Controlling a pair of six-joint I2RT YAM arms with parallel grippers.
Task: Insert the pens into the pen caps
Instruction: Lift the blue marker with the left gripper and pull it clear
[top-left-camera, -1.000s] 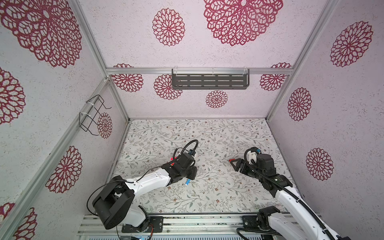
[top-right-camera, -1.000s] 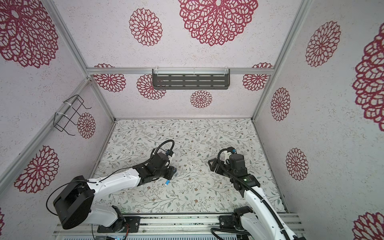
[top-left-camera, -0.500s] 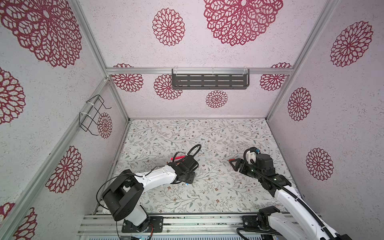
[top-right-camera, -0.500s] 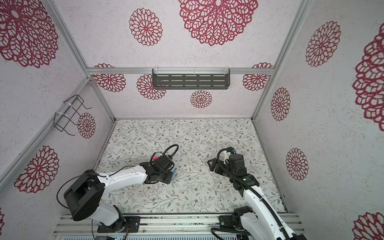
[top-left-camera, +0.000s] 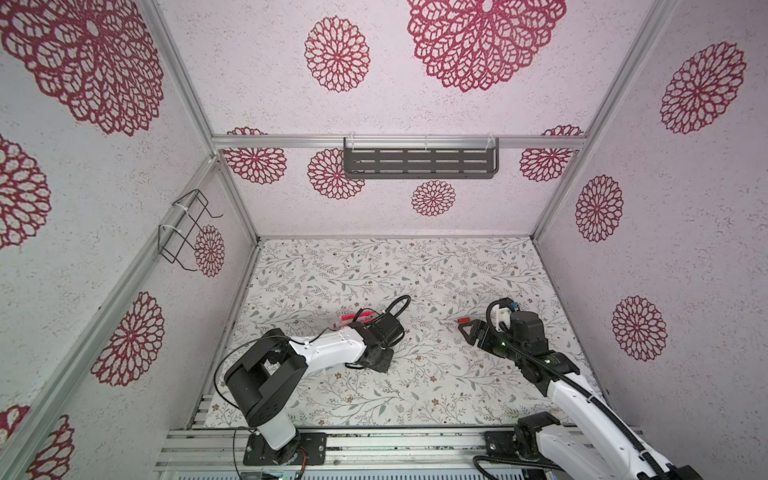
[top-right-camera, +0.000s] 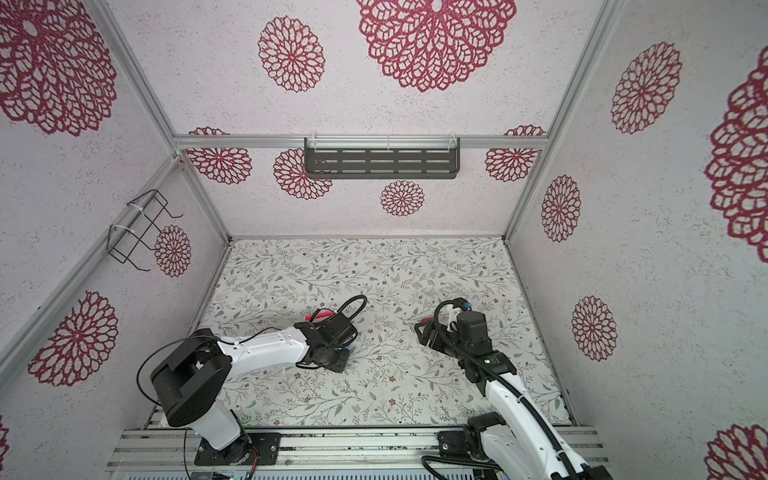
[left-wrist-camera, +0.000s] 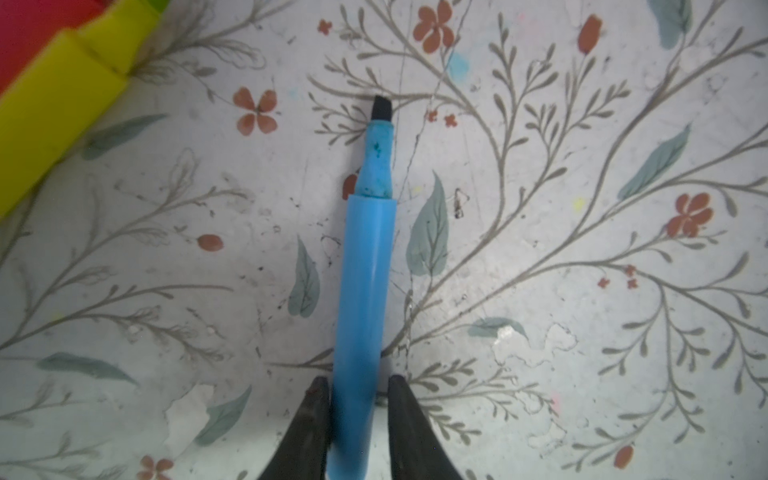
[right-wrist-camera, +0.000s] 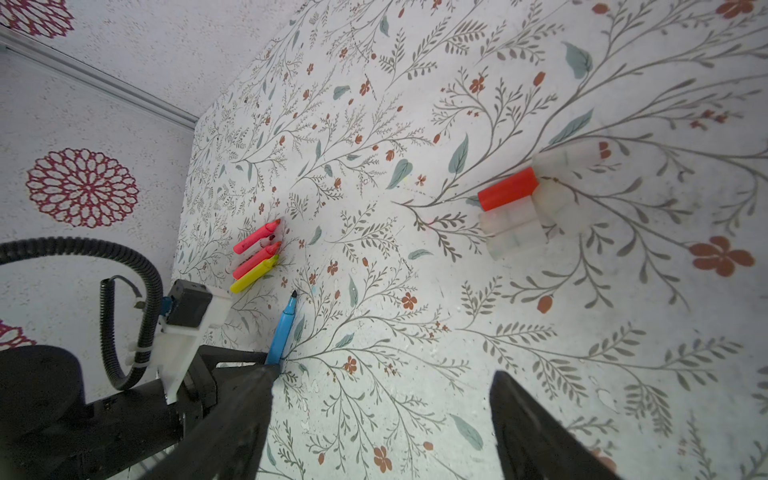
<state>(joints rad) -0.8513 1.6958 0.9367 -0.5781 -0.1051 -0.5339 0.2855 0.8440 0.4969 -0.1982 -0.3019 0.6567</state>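
Note:
An uncapped blue pen (left-wrist-camera: 365, 270) lies on the floral table, dark tip pointing away from my left gripper (left-wrist-camera: 357, 384). The jaws straddle its rear end: one finger (left-wrist-camera: 311, 415) touches the barrel, the other stands a sliver off it. Pink (right-wrist-camera: 255, 239), red-orange (right-wrist-camera: 257, 259) and yellow (right-wrist-camera: 253, 276) pens lie side by side just beyond. In both top views that arm hides the blue pen (right-wrist-camera: 282, 328) almost wholly. The red cap (right-wrist-camera: 507, 188) and several translucent pen caps (right-wrist-camera: 513, 232) lie clustered ahead of my right gripper (right-wrist-camera: 384, 374), which is open and empty.
The pens (top-left-camera: 355, 318) lie at mid-table left and the red cap (top-left-camera: 463, 321) right of centre. A dark slotted shelf (top-left-camera: 419, 163) hangs on the back wall. A wire rack (top-left-camera: 185, 230) hangs on the left wall. Metal rails (top-left-camera: 374, 446) run along the front edge.
My left arm has dropped low over the table and set its jaws around the blue pen's rear end, narrowing them. The right arm has not moved.

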